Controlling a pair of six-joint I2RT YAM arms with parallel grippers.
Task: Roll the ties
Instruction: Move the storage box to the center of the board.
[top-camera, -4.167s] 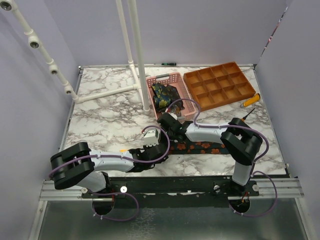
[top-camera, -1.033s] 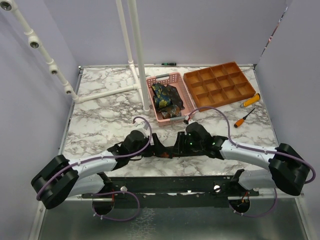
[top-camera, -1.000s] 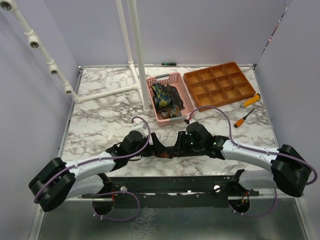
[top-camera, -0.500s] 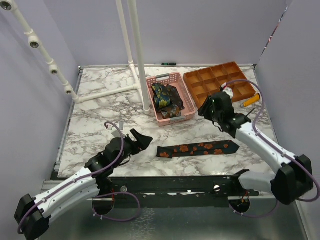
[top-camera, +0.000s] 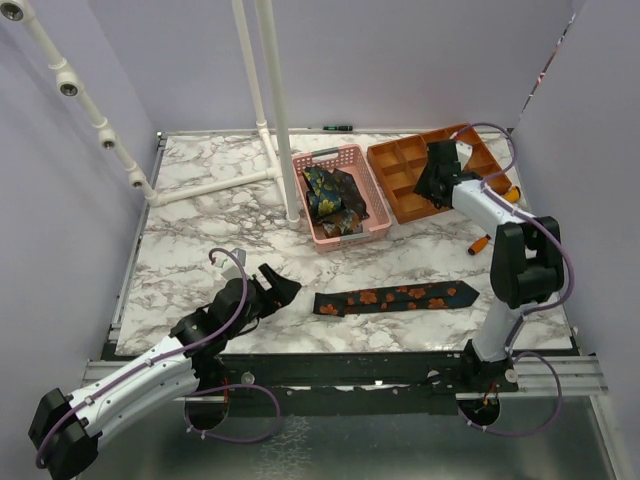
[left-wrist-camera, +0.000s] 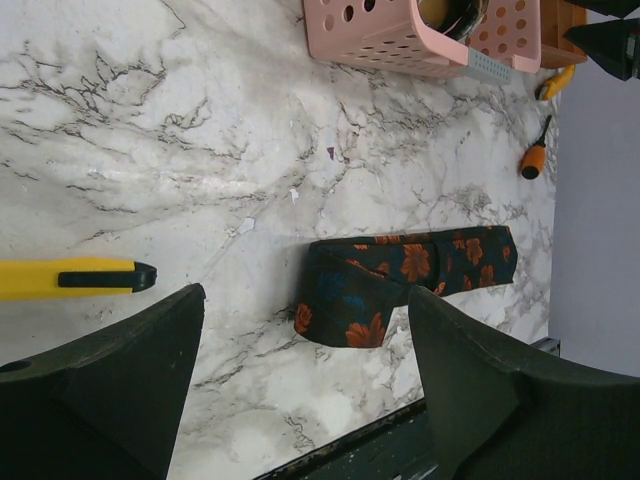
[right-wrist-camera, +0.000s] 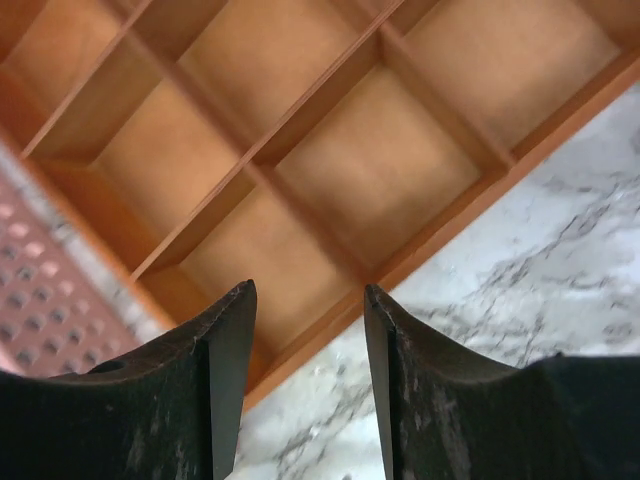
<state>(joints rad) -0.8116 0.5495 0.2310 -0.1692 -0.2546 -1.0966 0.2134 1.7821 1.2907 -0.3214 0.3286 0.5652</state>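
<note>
Tabletop (top-camera: 200, 230): white marble pattern, carrying everything below.

Orange compartment tray (top-camera: 385, 160), far right; the cells that show in the right wrist view are empty. Pink basket (top-camera: 350, 153) just left of it, holding bundled ties (top-camera: 328, 195) with yellow-green-blue pattern.

Flowered tie (top-camera: 395, 297): dark with orange blooms, flat and unrolled, lying left to right near the near edge, well apart from the basket. The left wrist view shows its left end doubled over – a fold, not a roll.

Left tool (top-camera: 285, 282): jaws wide apart, nothing held, low over the tabletop just left of the tie's folded end, not touching it. Right tool (right-wrist-camera: 308, 295): jaws partly apart, nothing between them, hanging over the tray.

Screwdriver (top-camera: 478, 244): orange handle, right of the tie, untouched.

Change: a second ago both tools were bunched together over the tie at the near edge. Half a second ago the right arm was nearer, at the tray's near-left corner; it has since swung farther over the tray. Tie and left arm have barely shifted.

Risks, as judged: the loose fold may fall open, since nothing pins it. Slick fabric could slide toward the near edge if pushed rather than pinched. The right tool could also clip a tray wall on its way down.
</note>
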